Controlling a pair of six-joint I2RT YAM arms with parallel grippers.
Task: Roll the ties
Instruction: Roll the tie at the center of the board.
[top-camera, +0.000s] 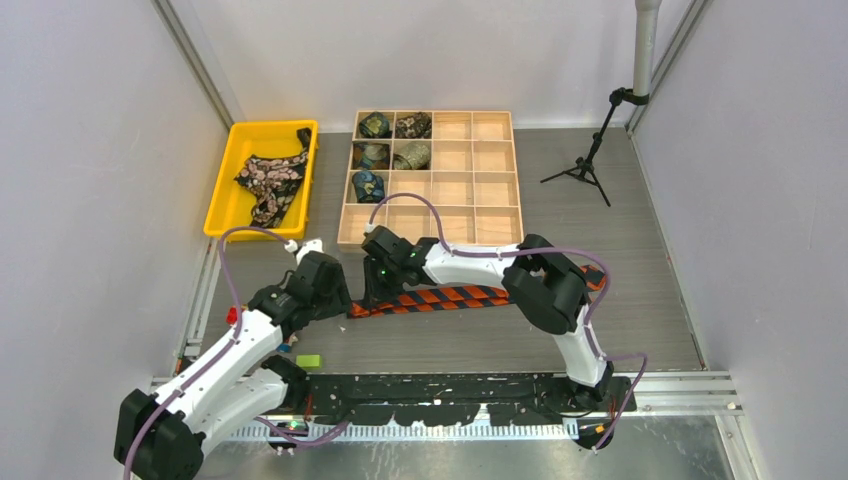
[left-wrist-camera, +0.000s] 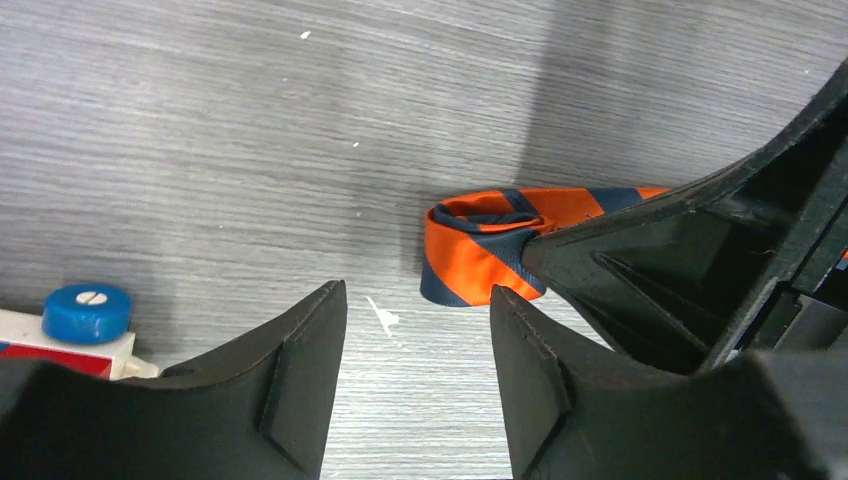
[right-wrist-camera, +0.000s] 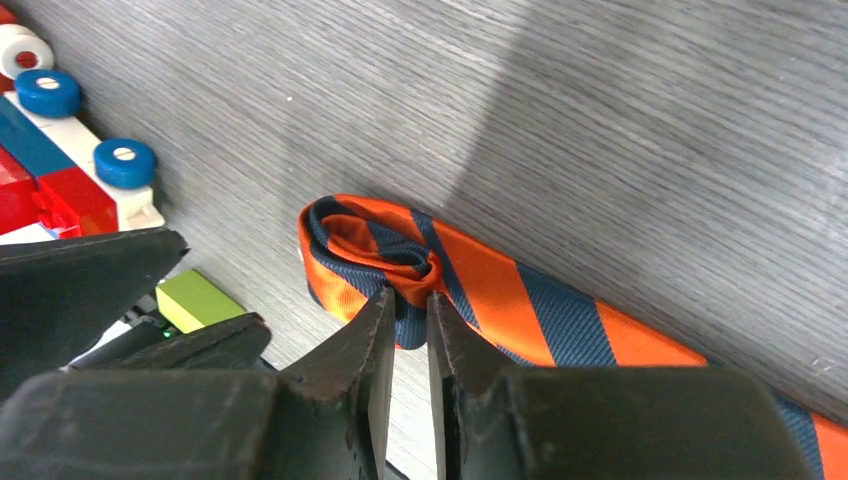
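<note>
An orange-and-dark-blue striped tie (top-camera: 450, 296) lies across the table in front of the arms, its left end curled into a small loose roll (right-wrist-camera: 375, 250). My right gripper (right-wrist-camera: 408, 298) is closing on the near edge of that roll, fabric between its fingertips. My left gripper (left-wrist-camera: 418, 290) stands open just left of the roll (left-wrist-camera: 480, 250), nothing between its jaws, only bare table. In the top view both grippers meet at the tie's left end, left gripper (top-camera: 343, 300) beside right gripper (top-camera: 373, 293). A black tie with pink flowers (top-camera: 270, 180) lies crumpled in the yellow bin.
The yellow bin (top-camera: 222, 195) sits at the back left. A wooden grid tray (top-camera: 480, 190) behind the tie holds several small rolled ties (top-camera: 375, 125) in its left cells. Toy blocks (right-wrist-camera: 60, 150) and a green block (top-camera: 309, 361) lie near the left arm. A tripod (top-camera: 585, 165) stands back right.
</note>
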